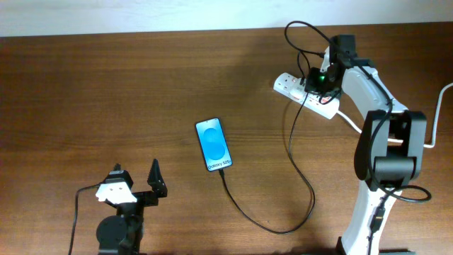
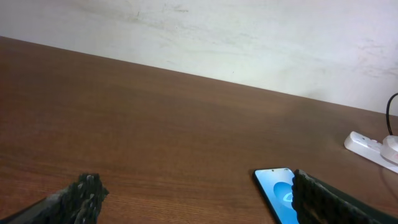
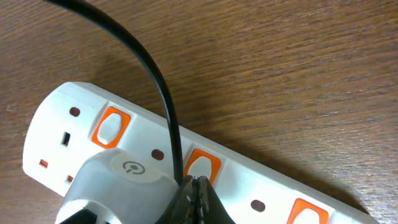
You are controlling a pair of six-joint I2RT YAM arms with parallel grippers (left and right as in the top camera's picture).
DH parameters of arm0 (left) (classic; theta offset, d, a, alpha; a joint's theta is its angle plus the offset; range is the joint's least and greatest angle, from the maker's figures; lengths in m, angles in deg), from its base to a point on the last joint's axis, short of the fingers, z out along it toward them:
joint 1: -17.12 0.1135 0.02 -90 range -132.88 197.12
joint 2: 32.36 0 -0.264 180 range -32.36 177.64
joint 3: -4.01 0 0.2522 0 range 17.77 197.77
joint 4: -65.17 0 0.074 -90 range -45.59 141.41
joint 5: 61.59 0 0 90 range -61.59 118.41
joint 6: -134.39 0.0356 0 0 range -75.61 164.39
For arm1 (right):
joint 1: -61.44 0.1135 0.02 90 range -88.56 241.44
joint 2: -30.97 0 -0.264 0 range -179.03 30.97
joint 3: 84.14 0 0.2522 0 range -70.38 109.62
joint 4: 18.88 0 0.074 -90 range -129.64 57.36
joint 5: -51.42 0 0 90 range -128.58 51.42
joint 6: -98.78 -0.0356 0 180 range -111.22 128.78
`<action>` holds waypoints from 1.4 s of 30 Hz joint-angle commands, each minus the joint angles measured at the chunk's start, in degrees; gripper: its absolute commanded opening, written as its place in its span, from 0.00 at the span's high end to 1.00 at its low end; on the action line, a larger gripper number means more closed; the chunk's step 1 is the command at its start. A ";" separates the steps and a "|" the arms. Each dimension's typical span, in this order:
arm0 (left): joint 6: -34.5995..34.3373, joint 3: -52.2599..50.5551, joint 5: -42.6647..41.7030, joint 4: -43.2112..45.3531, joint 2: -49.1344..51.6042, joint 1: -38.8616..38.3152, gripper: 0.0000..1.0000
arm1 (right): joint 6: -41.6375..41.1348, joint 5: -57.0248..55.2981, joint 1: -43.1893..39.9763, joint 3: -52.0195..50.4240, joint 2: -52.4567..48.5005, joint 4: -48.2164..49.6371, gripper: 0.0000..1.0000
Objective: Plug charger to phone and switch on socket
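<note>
Pinched shut and empty, the right end effector [image 3: 194, 199] should press squarely on the orange switch [image 3: 202, 167] beside the adapter [image 3: 118, 177]. The left end effector [image 2: 196, 196] sits wide open and empty.

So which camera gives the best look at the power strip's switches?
The right wrist view: the socket fills it, its orange switches plain. Overhead shows it small, partly under the right arm; the left wrist catches just one end.

Table [image 1: 106, 85]: left half bare wood, wide passage. Charger [image 3: 161, 87] cable loops btwn phone [image 1: 214, 144] & socket [image 1: 289, 84], bars low sweeps there. White adapter [image 3: 118, 180] crowds right gripper [image 3: 196, 190].
</note>
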 commanded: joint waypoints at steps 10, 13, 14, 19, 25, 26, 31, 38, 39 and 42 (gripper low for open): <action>-0.33 -0.44 0.02 0.15 -0.26 0.33 0.01 | 0.61 -1.14 0.04 8.26 -0.72 -3.02 0.96; -0.33 -0.44 0.02 0.15 -0.26 0.33 0.01 | 0.59 -1.20 0.04 7.78 -0.81 -4.57 0.96; -0.33 -0.44 0.02 0.15 -0.26 0.33 0.01 | 0.59 -1.40 0.04 7.58 -0.81 -4.87 0.96; -0.33 -0.44 0.02 0.15 -0.26 0.33 0.01 | 0.57 -2.19 0.04 5.77 -0.94 -5.55 0.96; -0.33 -0.44 0.02 0.15 -0.26 0.33 0.01 | 0.59 -0.24 0.07 5.73 -3.56 -6.93 0.96; -0.33 -0.44 0.02 0.15 -0.26 0.33 0.01 | 0.59 1.03 0.07 5.73 -3.78 -6.95 0.96; -0.33 -0.44 0.02 0.15 -0.26 0.33 0.01 | 0.59 1.95 0.11 5.73 -3.87 -5.95 0.96; -0.33 -0.44 0.02 0.15 -0.26 0.33 0.01 | 0.59 1.95 0.04 5.90 -3.85 -4.46 0.96; -0.33 -0.44 0.02 0.15 -0.26 0.33 0.01 | 0.59 2.19 0.07 5.90 -3.85 -4.48 0.96; -0.33 -0.44 0.02 0.15 -0.26 0.33 0.01 | 0.61 3.17 0.35 5.88 -3.87 -4.98 0.96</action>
